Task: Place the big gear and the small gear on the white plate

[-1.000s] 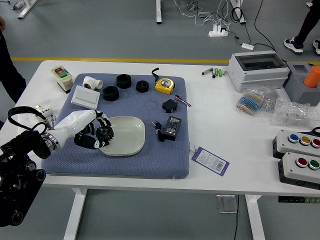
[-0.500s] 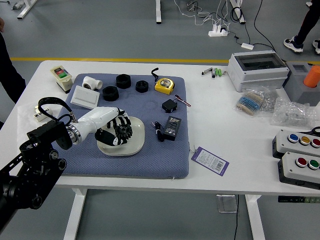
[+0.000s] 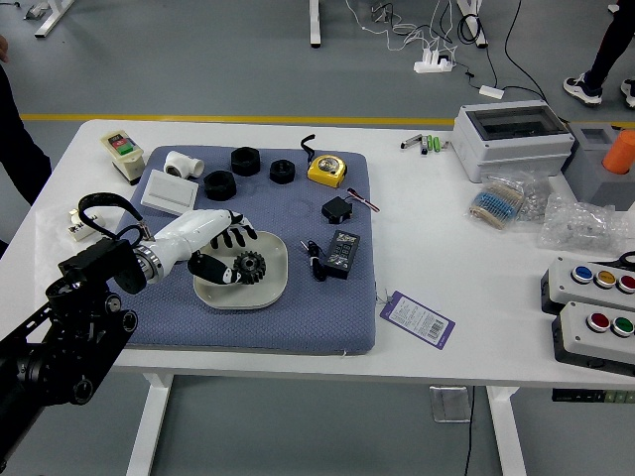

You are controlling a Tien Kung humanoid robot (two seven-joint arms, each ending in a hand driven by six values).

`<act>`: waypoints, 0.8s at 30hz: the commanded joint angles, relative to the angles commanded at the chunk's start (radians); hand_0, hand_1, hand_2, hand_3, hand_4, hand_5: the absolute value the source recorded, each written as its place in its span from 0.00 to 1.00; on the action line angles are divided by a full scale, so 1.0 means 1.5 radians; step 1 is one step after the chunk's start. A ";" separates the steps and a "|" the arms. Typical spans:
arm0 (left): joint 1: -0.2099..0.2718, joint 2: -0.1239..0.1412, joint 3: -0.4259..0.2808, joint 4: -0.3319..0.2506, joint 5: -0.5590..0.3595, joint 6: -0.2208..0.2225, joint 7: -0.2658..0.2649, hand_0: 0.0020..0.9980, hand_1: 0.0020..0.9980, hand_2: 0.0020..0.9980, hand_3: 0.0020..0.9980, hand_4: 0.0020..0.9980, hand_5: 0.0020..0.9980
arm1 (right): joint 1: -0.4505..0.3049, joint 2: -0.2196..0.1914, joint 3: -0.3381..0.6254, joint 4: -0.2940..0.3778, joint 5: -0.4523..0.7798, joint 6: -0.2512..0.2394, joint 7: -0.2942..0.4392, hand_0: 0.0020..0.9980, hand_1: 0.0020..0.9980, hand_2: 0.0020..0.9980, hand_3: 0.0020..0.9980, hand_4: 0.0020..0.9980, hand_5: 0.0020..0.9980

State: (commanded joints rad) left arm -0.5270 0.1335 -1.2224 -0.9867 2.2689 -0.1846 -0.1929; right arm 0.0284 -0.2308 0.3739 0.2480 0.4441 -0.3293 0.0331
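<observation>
Head view: the dark gear (image 3: pixel 250 267) lies on the white plate (image 3: pixel 264 294), left of the frame's centre. The left hand (image 3: pixel 201 230) has its fingers spread beside the gear, grasping nothing. The gear is probably rigid and sturdy; grip opposite sides of its toothed rim.

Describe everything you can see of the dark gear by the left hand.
The gear is small, round and dark grey to black, with teeth around its rim; its material is unclear. It appears to lie flat near the middle of the white plate. The left hand is open beside it, thumb close to its edge; whether they touch, I cannot tell.
</observation>
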 joint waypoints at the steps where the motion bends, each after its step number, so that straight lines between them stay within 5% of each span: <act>1: 0.000 0.000 0.000 0.001 0.000 -0.001 0.001 0.46 0.62 0.69 0.75 1.00 0.43 | 0.000 0.000 0.000 0.000 0.000 0.000 0.000 0.70 0.71 0.74 0.56 0.79 0.64; 8: 0.007 0.004 -0.008 -0.017 0.000 -0.006 0.007 0.50 0.66 0.73 0.75 1.00 0.44 | 0.000 0.000 0.001 0.000 -0.001 0.000 0.000 0.70 0.71 0.74 0.56 0.79 0.64; 17: 0.020 0.042 -0.055 -0.097 0.000 -0.017 -0.004 0.51 0.66 0.72 0.75 1.00 0.41 | -0.003 0.000 0.004 0.000 -0.002 0.000 0.000 0.70 0.71 0.74 0.56 0.79 0.64; 18: 0.020 0.044 -0.057 -0.097 0.000 -0.018 -0.005 0.50 0.64 0.70 0.69 1.00 0.19 | -0.003 0.000 0.004 0.000 -0.003 0.000 0.000 0.70 0.71 0.74 0.56 0.79 0.64; 24: 0.004 0.067 -0.051 -0.043 0.000 -0.006 -0.011 0.51 0.63 0.70 0.67 1.00 0.12 | -0.006 0.000 0.002 0.000 0.000 0.001 0.000 0.70 0.71 0.74 0.56 0.79 0.64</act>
State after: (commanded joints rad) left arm -0.5203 0.2347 -1.2985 -1.0519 2.2689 -0.1934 -0.2093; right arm 0.0196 -0.2314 0.3762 0.2482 0.4442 -0.3275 0.0335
